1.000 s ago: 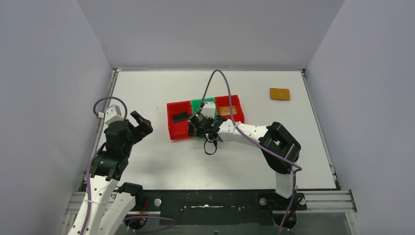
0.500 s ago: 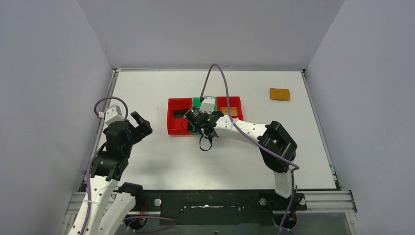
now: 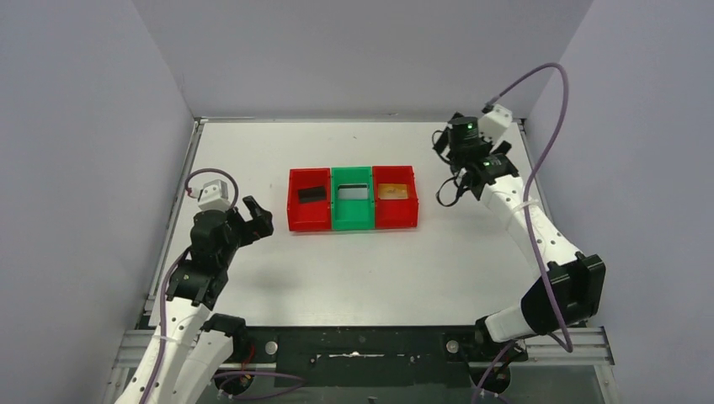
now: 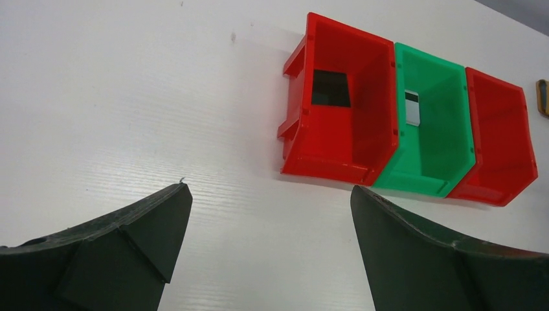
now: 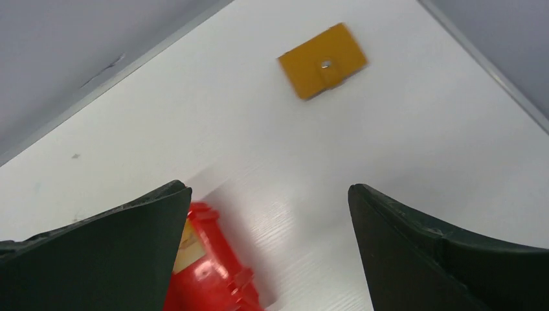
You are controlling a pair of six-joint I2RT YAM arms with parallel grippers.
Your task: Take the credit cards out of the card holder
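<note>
The right arm's jaws stand wide apart with nothing between them, the two dark fingers [image 5: 447, 259] hanging above bare white bench [image 3: 337, 269]. Just ahead of them, toward the far right corner, lies the card holder [image 5: 322, 61]: flat on the bench, shut, orange-tan side up, with a small metal stud on its tab. It is touching nothing. It looks a little blurred in the right wrist view, and from above the right arm [image 3: 526, 215] covers it, reaching out long to the far right. Under the right jaws' near-left side a corner of the right red bin [image 5: 213, 285] shows, well apart from the holder. The left arm's jaws are spread just as wide and hold nothing either. They hover over the near left of the bench on the left arm [image 3: 202, 261], pointing toward the bins. Those three bins sit side by side, touching, in a row across the middle of the bench. The left red bin [image 3: 307, 223] holds a dark card [image 3: 311, 195]. The green bin [image 3: 351, 223] in the middle holds a pale card [image 3: 353, 192]. The red bin on the right has a tan card [image 3: 393, 192] on its floor. Grey walls [image 3: 84, 168] close in the bench on the left, right and far sides.
</note>
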